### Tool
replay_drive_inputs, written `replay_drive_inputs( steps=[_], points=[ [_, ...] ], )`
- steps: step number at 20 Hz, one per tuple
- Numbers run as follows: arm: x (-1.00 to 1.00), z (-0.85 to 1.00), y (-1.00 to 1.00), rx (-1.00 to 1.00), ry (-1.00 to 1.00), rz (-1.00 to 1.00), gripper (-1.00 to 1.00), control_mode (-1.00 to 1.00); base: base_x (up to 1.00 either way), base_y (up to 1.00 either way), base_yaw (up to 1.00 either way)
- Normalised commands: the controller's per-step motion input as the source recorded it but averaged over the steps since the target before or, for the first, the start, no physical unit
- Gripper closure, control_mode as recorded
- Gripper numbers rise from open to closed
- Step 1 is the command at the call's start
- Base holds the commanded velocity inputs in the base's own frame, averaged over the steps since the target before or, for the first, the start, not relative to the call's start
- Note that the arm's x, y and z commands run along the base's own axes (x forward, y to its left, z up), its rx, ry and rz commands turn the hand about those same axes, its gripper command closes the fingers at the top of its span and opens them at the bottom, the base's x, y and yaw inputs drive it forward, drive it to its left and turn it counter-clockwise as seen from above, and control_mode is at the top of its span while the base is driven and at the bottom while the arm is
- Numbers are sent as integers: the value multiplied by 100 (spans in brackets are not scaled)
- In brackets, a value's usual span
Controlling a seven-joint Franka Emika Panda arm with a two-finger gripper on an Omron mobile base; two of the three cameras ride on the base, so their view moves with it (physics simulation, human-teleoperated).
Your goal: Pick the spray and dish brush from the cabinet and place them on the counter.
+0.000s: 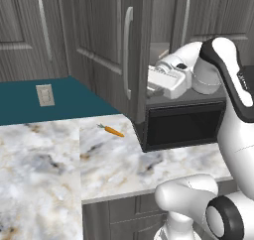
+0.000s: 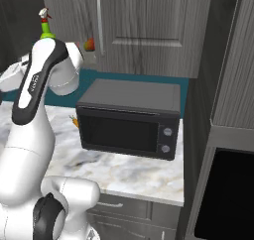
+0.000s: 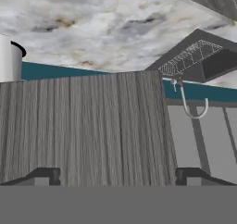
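Observation:
The spray (image 2: pixel 45 28), a green bottle with a red-and-white nozzle, stands in the open cabinet (image 1: pixel 161 21), its lower part hidden behind my elbow. On the shelf just above my hand lies a thin pale shape (image 1: pixel 162 53), which may be the dish brush. My gripper (image 1: pixel 151 85) hovers at the cabinet's opening above the microwave, beside the open door (image 1: pixel 130 50). In the hand view the gripper (image 3: pixel 118 177) is open, its fingertips (image 3: pixel 44 177) wide apart with nothing between them, facing a wood-grain panel (image 3: pixel 92 126). The marble counter (image 1: pixel 44 159) lies below to the left.
A black microwave (image 2: pixel 129 120) sits on the counter under the cabinet. An orange carrot (image 1: pixel 113 131) lies on the marble left of it. A red-yellow apple (image 2: pixel 89 44) rests in the cabinet near the spray. The hand view, rolled over, shows a sink (image 3: pixel 194 61) and a faucet (image 3: pixel 186 98).

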Motion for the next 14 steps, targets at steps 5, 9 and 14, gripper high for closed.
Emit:
replay_drive_inputs(
  steps=[5,9,14],
  points=[
    [-58,-8,60,-2,3,-11,-100,-100,0,0,0],
    [-27,-15,68,-3,0,-18,-100,-100,0,0,0],
    [-17,-13,68,-3,0,-18,-100,-100,0,0,0]
  ],
)
